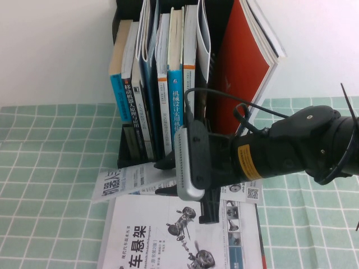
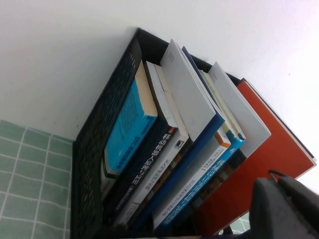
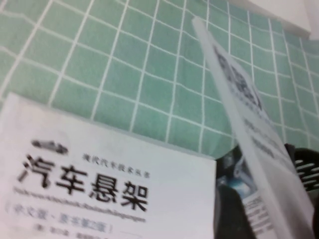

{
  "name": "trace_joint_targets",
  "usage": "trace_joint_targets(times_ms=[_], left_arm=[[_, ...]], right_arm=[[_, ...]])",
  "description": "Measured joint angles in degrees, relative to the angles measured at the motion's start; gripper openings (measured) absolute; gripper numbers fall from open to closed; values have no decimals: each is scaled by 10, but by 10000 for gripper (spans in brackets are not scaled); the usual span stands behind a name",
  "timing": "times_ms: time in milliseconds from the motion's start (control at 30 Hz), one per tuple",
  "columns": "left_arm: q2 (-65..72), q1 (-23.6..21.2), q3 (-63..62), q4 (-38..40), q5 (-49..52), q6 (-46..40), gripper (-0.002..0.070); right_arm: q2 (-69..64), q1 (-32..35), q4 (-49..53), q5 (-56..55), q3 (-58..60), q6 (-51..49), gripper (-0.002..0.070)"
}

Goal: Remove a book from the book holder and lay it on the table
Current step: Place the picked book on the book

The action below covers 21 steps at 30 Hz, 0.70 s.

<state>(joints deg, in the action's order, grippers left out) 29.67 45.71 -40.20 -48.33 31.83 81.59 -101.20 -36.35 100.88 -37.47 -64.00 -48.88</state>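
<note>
The book [image 1: 124, 182], a thin white magazine with a QR code, is out of the black book holder [image 1: 130, 147] and sits just in front of it. It lies partly over the far edge of the car-suspension magazine [image 1: 168, 235]. My right gripper [image 1: 168, 178] reaches in from the right and is open around the book's edge. In the right wrist view the book [image 3: 239, 99] runs edge-on between the gripper's [image 3: 264, 209] fingers, tilted above the green grid table [image 3: 124, 64]. My left gripper is not in view; the left wrist view shows the holder [image 2: 94, 149].
Several upright books [image 1: 168, 78] and a red-covered magazine [image 1: 241, 73] stay in the holder, the red one leaning right. The car-suspension magazine [image 3: 84, 179] lies flat at the table's front. Green cloth [image 1: 45, 168] shows on both sides.
</note>
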Motion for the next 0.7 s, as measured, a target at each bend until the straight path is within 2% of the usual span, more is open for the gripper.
trace_joint_targets(times_ms=[200,333,700], left_arm=[[0,0,0,0,-1,-1,-3],[0,0,0,2,-1,-1,-3],[0,0,0,26,-1,-19,-3]], right_arm=[[-1,0,2,-59,1,-99,346],[-1,0,7,-102,1,-124,344],[-2,0,9,-108,1,-157,344]])
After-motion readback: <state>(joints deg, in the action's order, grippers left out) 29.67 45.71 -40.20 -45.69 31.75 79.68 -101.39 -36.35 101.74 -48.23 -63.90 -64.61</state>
